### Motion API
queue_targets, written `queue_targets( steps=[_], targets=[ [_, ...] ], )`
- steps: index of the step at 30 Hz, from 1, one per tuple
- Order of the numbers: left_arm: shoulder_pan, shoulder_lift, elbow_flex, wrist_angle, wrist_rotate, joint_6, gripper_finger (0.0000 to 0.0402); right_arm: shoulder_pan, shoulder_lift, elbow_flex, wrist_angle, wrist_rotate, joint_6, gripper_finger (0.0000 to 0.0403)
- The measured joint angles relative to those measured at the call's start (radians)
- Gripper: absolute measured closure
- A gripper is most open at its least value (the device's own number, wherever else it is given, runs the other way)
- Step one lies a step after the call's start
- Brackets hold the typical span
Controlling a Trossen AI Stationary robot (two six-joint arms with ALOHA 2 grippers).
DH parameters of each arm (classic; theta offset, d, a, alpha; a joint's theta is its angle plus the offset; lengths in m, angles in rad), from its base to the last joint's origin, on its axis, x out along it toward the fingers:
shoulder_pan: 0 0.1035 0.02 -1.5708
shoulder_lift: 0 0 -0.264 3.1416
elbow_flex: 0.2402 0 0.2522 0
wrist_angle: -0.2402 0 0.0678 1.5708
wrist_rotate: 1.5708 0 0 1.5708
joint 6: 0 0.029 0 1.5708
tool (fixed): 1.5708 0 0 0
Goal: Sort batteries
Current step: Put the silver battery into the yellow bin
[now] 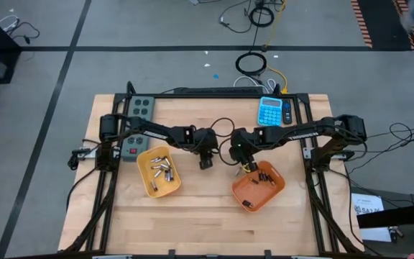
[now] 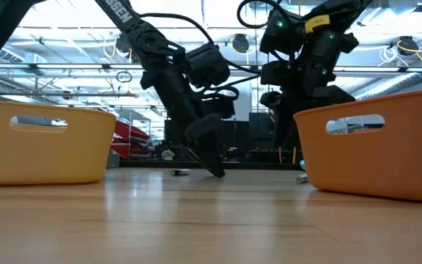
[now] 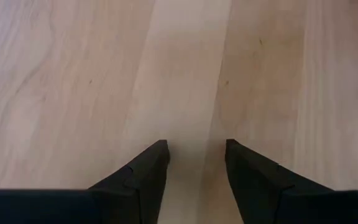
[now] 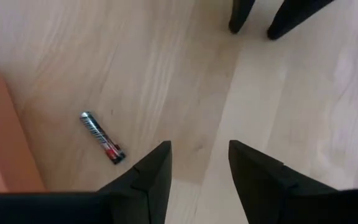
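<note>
We see a pale wooden surface (image 1: 207, 216) carrying a yellow tray (image 1: 147, 183), an orange tray (image 1: 275, 188), a blue calculator (image 1: 269, 111), a grey power strip (image 1: 140, 108) and two loose batteries (image 4: 102, 137).

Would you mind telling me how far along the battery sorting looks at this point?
Mostly done: silvery batteries lie in the yellow tray and dark ones in the orange tray. Nothing is in hand: the left gripper and right gripper are both open and empty, low over the table between the trays. At least one loose battery remains beside the orange tray.
</note>
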Motion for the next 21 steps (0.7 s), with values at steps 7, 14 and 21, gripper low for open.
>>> queue_targets(
  steps=[7,14,21],
  targets=[
    [-0.007,-0.031,-0.003,-0.036,-0.006,0.046,0.0316,0.0,0.0,0.0,-0.018,0.006,0.003,0.0252],
    [0.014,-0.234,-0.005,-0.271,-0.195,0.07,0.0338,0.003,0.0,0.0,-0.035,0.007,0.045,0.0252],
    [0.183,-0.262,-0.014,-0.502,-0.148,0.02,0.0249,0.045,0.0,0.0,0.003,0.036,0.04,0.0252]
  ],
)
